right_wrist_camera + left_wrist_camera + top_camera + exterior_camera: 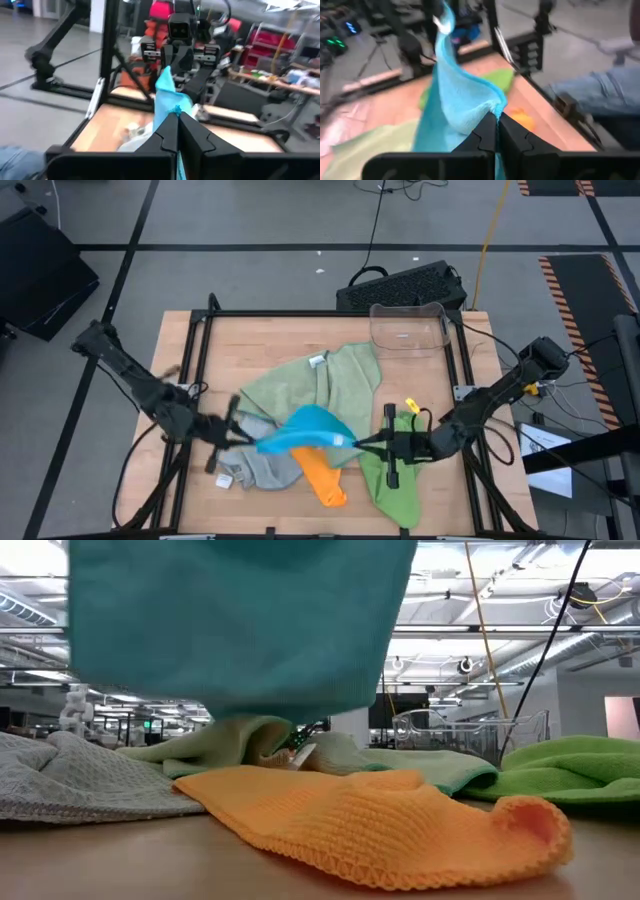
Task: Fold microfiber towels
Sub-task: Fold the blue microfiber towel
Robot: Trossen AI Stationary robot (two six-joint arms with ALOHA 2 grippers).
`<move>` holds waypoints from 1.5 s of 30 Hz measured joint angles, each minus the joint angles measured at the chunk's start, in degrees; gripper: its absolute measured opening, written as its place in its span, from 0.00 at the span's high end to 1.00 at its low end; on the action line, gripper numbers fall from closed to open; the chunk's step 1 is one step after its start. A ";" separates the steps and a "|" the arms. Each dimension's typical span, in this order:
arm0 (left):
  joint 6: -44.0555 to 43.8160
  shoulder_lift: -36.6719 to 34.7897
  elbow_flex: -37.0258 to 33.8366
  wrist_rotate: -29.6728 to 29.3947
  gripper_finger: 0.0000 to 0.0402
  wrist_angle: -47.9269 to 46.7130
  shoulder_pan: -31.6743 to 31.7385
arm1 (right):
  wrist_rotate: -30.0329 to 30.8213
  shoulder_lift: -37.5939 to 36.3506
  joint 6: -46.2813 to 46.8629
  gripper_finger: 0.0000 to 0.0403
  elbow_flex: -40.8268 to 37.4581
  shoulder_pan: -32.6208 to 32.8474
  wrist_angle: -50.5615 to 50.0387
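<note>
- Left pincer (252, 442) pinches one end of the bright blue towel (312, 428); fingers pressed together on the cloth edge.
- Right pincer (362, 442) pinches the opposite end; fingers likewise pressed together on it.
- Blue towel hangs stretched between the two pincers, lifted off the counter (260, 340), near the middle front.
- Under it: orange towel (322, 475) at the near edge, grey towel (255, 468) to its left, lime green towel (392, 480) to the right, sage green towel (320, 385) farther back.
- Clear plastic bin (408, 328) stands at the far right.
</note>
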 joint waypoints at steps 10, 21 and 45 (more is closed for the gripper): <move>-0.37 10.66 -0.02 -18.60 0.95 7.53 0.68 | 5.88 0.53 -4.84 1.00 0.01 -0.58 5.29; -8.18 21.07 -0.02 -0.53 0.86 13.02 -1.24 | 0.22 2.77 11.15 1.00 0.01 -0.63 -11.05; -33.07 40.41 0.00 -11.46 0.56 15.47 -8.41 | -1.81 4.75 15.07 1.00 0.02 0.66 -13.91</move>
